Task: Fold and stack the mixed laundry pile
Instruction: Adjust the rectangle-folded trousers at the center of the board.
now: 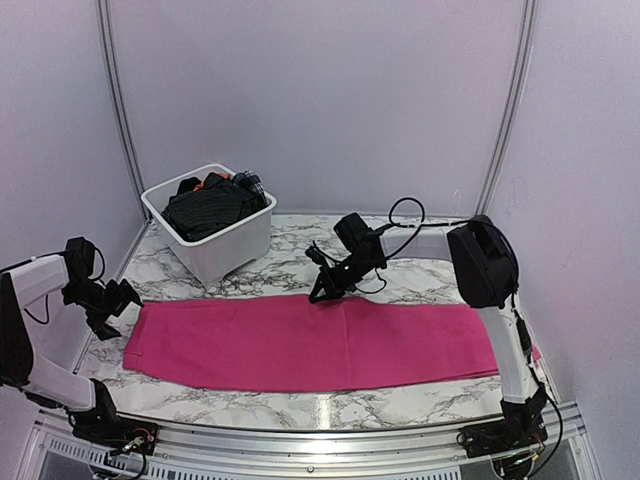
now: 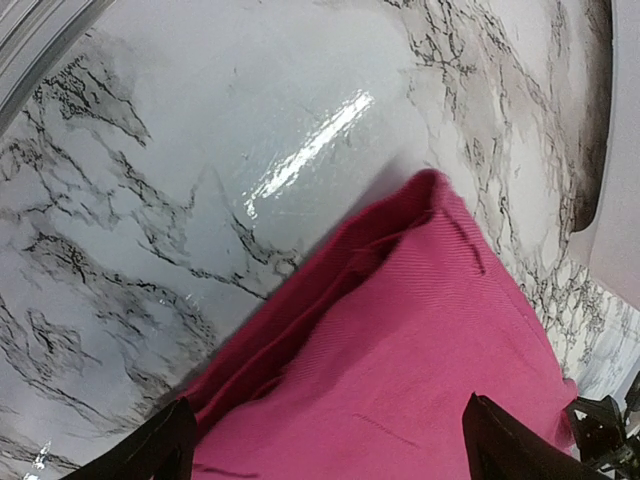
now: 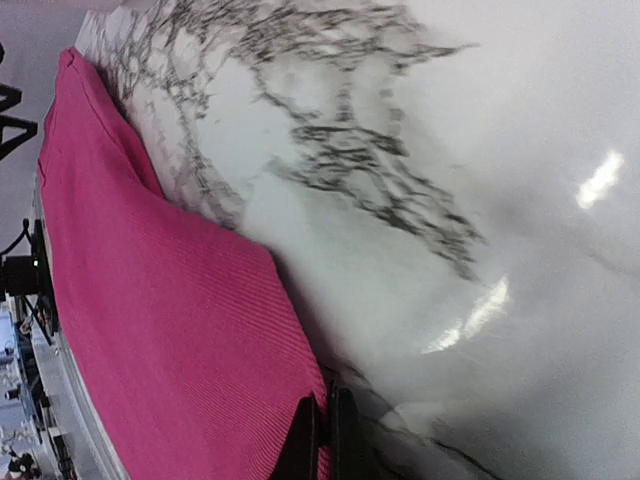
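Right gripper (image 1: 322,288) is pinched shut on the far edge of the pink cloth (image 1: 300,345), spread flat on the table (image 1: 290,268). Left gripper (image 1: 118,300) is open by its end. I'm starting a fold; next I should pull that edge toward me.

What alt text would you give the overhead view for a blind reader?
A long magenta-pink cloth lies flat across a marble-patterned table, the right arm's fingers pinching its far edge. The left arm's fingers hover open at the cloth's left end; a white tub of dark clothes stands behind.
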`<move>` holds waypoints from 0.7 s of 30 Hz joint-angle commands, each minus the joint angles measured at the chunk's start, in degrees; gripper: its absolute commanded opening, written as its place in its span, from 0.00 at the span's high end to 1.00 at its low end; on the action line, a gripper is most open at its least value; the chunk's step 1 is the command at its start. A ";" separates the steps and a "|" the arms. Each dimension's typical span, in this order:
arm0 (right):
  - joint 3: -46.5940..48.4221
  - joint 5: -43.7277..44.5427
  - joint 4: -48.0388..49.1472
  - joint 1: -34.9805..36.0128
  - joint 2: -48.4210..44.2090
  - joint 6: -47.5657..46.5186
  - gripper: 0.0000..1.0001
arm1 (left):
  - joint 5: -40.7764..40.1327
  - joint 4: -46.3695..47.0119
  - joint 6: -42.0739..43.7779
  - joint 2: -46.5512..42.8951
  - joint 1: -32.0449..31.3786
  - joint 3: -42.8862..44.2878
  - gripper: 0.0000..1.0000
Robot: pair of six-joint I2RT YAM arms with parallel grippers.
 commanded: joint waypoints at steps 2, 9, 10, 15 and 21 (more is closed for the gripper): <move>-4.99 2.27 2.58 -7.14 -3.66 1.20 1.00 | 0.85 -1.71 0.96 -3.14 -1.50 -1.07 0.04; -4.98 1.64 3.36 -7.82 -2.10 1.97 1.00 | 0.47 0.76 -1.29 -3.04 -5.10 -4.57 0.07; -4.98 1.54 3.38 -7.80 -1.86 2.06 1.00 | 0.59 1.65 -1.76 -2.86 -5.48 -5.14 0.08; -4.85 1.40 3.50 -7.81 -1.76 2.34 1.00 | 3.28 8.86 -4.58 -0.22 -6.51 -8.79 0.14; -3.91 0.85 3.21 -7.63 -1.00 2.98 1.00 | 6.97 15.99 -5.92 5.15 -9.37 -10.04 0.27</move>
